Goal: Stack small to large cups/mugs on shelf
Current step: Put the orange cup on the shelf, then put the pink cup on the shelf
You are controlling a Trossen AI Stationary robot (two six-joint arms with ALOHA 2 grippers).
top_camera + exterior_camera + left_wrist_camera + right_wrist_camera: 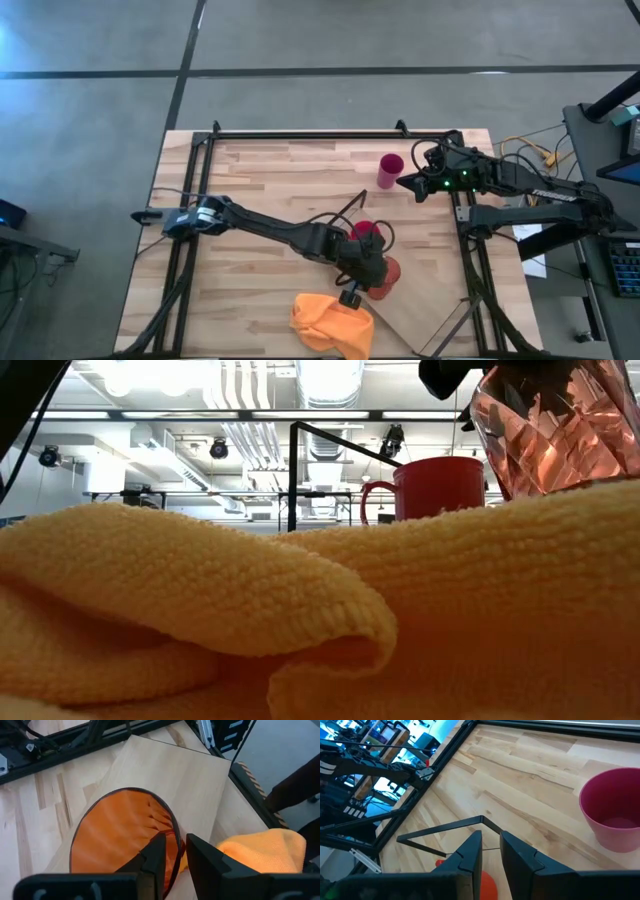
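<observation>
Left gripper [172,855] pinches the tumbler [120,837] rim above the shelf [165,775]. Lower it level beside the mug [437,487]; avoid the cloth [330,322]. Right gripper [490,851], nearly closed and empty, waits by the pink cup [612,805].

From above, the left arm reaches across the slatted tabletop [270,180] to its middle, where the left gripper [368,268] hangs over the orange tumbler [386,280], its fingers hidden under the wrist. The red mug [362,231] sits just behind that wrist. A yellow-orange cloth [330,322] lies bunched near the front edge, beside the plywood shelf [425,318]. The magenta-pink cup [390,170] stands upright farther back, just beside the right gripper [408,183].
</observation>
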